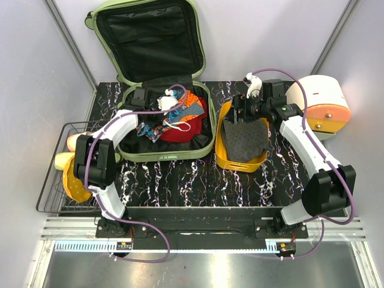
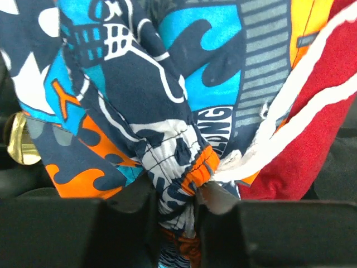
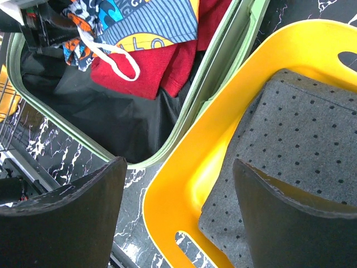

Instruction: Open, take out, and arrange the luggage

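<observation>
Luggage (image 1: 150,39) lies open on the bench (image 1: 180,180) from above, my left arm (image 1: 114,132) hiding some contents; left wrist shows my left end effector (image 2: 177,195) pinching patterned cloth (image 2: 139,84), lettering cut to "NG"; right wrist, my right end effector (image 3: 177,178) gaping above yellow tray (image 3: 223,111).

The pale-green hard-shell suitcase (image 1: 150,60) lies open at the far left of the table (image 1: 180,180). Its base is flat, and its black-lined lid stands upright past the far edge.
</observation>
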Available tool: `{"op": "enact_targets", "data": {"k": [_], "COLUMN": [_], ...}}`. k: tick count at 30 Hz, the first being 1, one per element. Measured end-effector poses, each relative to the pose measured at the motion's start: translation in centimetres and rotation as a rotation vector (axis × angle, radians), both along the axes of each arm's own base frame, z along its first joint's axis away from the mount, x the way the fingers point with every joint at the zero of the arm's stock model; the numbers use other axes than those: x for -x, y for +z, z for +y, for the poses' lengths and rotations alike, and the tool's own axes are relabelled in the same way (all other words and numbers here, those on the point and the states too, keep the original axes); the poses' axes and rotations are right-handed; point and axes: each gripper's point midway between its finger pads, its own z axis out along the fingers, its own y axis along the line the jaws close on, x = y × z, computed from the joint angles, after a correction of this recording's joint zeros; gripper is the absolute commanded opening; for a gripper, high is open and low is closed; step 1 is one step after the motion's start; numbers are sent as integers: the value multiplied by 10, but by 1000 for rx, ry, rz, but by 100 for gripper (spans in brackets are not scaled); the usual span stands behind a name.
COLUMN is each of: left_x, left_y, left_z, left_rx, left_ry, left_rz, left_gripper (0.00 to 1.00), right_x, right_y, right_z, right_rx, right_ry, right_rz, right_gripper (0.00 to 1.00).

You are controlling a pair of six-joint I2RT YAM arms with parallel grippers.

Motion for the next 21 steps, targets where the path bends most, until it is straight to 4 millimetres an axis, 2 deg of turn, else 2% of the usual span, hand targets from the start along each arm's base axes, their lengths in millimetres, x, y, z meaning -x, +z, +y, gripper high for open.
{"op": "enact_targets", "data": {"k": [4,12,19,20,21], "left_x": [-6,-15,-12,-13,-15], "left_y": [14,61,75,78,82], "left_z": [4,12,13,12,12], "left_rx": [31,93,114,119,125], "left_ry": [26,41,71,76,79], "left_rz": [0,-18,-4,-7,-14], "left_gripper": [0,0,0,2,17], "right_x": [0,1,0,0,0], "right_y": [0,1,0,0,-1], "right_z": [0,2,3,3,3], "right_rx": [0,-8,-11,-10,-10], "right_ry": [1,13,16,16,16], "right_rz": [-1,-4,-2,0,0], "right_gripper": [85,83,83,83,83]}}
